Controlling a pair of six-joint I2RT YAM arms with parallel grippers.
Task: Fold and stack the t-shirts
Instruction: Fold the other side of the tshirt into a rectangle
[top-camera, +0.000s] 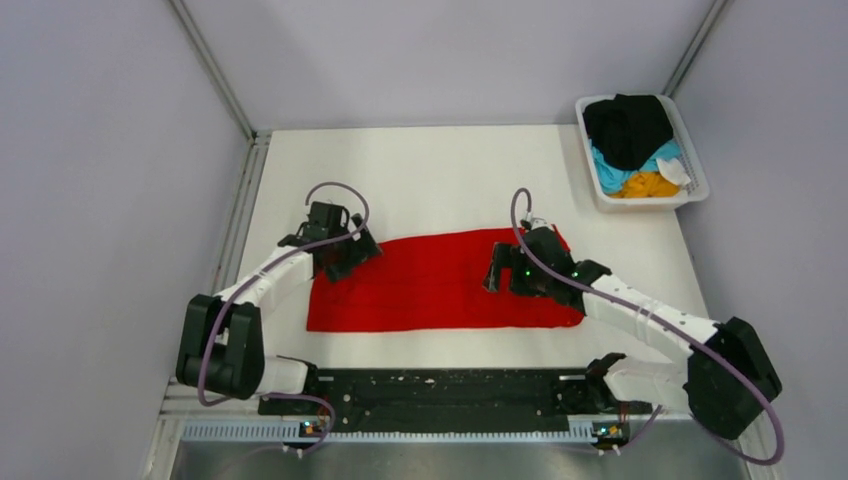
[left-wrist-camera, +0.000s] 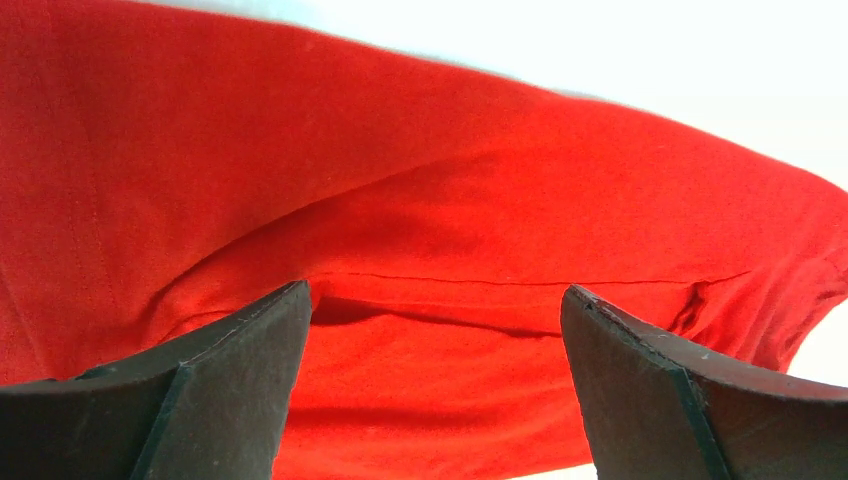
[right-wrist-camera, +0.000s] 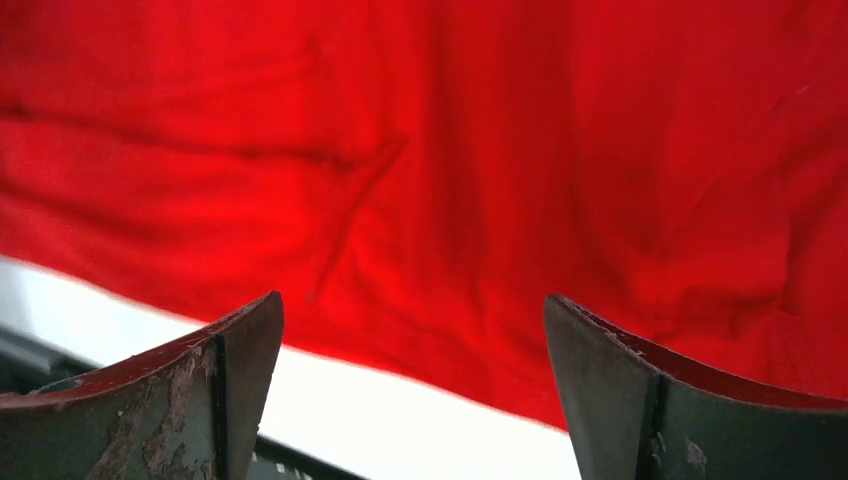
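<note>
A bright red t-shirt (top-camera: 440, 283) lies spread as a wide folded band across the middle of the white table (top-camera: 440, 170). My left gripper (top-camera: 345, 258) hovers over its left end, jaws wide open with nothing between them; the left wrist view shows red cloth (left-wrist-camera: 430, 230) with a seam line below the fingers (left-wrist-camera: 250, 380). Over the shirt's right part, my right gripper (top-camera: 497, 272) is open too, and its wrist view shows wrinkled red cloth (right-wrist-camera: 450, 170) and the near hem against white table (right-wrist-camera: 400, 410). More t-shirts, black (top-camera: 628, 128), light blue (top-camera: 610, 172) and orange-yellow (top-camera: 648, 185), lie in the basket.
A white plastic basket (top-camera: 696, 190) stands at the table's far right corner. Grey walls close in the left, back and right sides. A black rail (top-camera: 440, 395) with the arm bases runs along the near edge.
</note>
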